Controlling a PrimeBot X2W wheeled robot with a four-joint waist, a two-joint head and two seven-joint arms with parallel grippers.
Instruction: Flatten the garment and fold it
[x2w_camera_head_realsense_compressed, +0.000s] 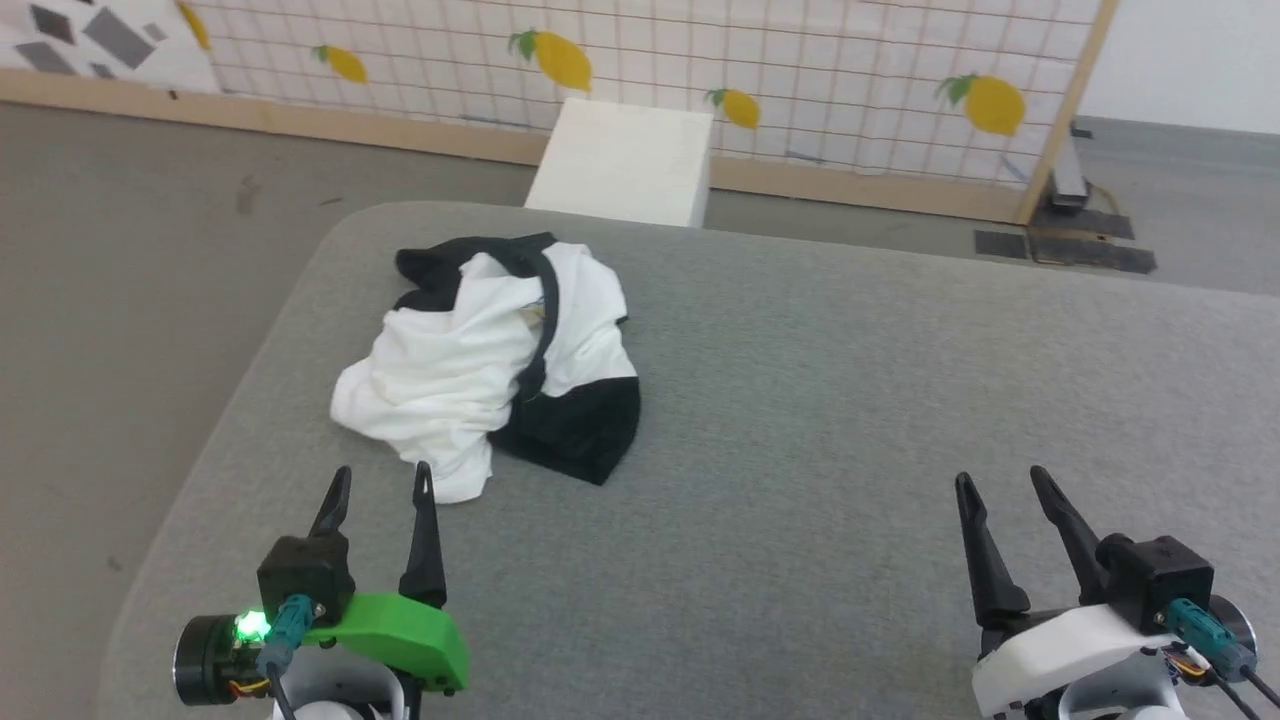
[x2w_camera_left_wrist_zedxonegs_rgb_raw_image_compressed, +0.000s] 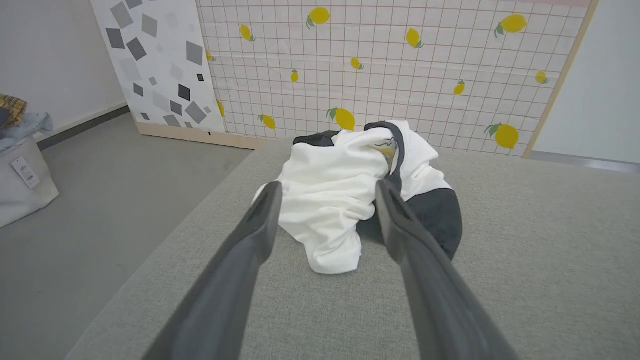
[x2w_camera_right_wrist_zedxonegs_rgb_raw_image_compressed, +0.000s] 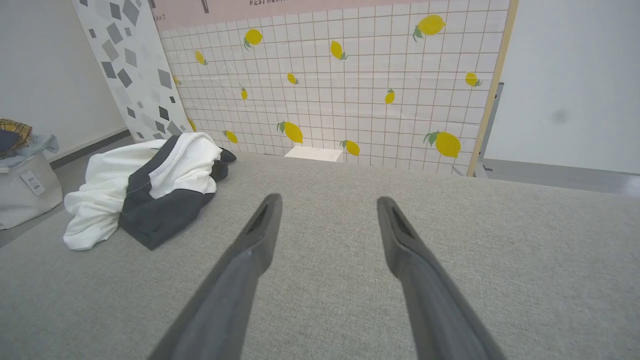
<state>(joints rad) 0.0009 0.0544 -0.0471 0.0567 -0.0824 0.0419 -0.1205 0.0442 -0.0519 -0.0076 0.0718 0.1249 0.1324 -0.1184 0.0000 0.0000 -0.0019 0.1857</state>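
The garment (x2w_camera_head_realsense_compressed: 480, 360) lies in a crumpled heap toward the far left corner of the grey cloth-covered table (x2w_camera_head_realsense_compressed: 850, 420). It looks light and limp, likely to sag and drag, so I'd take it by the near white hem. The left gripper (x2w_camera_head_realsense_compressed: 383, 470) hovers just before it, fingers spread and empty. The right gripper (x2w_camera_head_realsense_compressed: 1001, 475), equally parted, hangs well apart. A lemon-patterned panel (x2w_camera_head_realsense_compressed: 800, 90) stands on the floor behind.
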